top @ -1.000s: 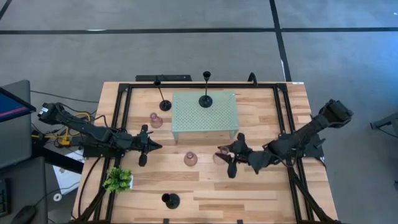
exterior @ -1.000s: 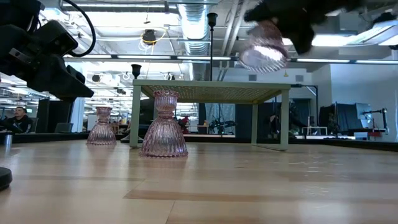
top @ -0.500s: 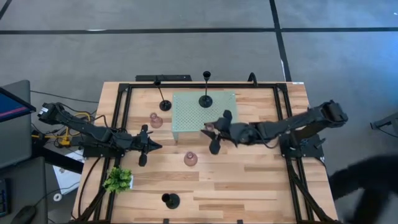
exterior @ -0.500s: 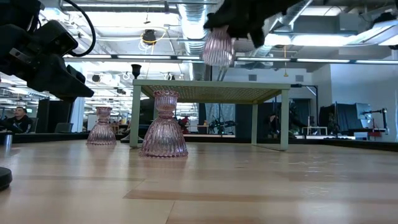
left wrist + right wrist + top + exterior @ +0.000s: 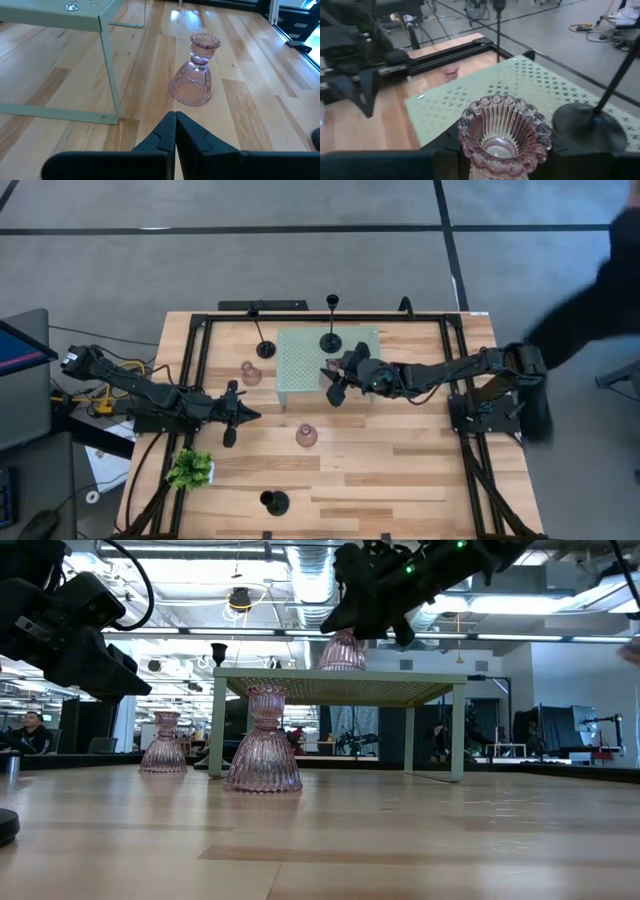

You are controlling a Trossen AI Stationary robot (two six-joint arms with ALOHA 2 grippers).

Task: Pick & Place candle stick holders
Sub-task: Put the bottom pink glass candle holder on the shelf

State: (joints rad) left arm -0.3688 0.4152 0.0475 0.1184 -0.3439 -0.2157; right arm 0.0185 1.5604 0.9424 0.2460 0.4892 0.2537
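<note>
- High view: the right gripper (image 5: 340, 380) is held over the pale green perforated stand (image 5: 300, 370), beside a black candle stick holder (image 5: 330, 340) on it.
- Low view: a pink glass holder (image 5: 342, 652) is carried upright just above the stand, apparently for placing.
- Left wrist view: the left gripper (image 5: 175, 131) is closed, empty, beside the stand.
- Right wrist view: the pink holder is clamped.

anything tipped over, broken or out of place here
Nothing stands out. The pink holders on the table stand upright, the black one stands on the green stand, and the right gripper holds another pink holder upright over the stand.
</note>
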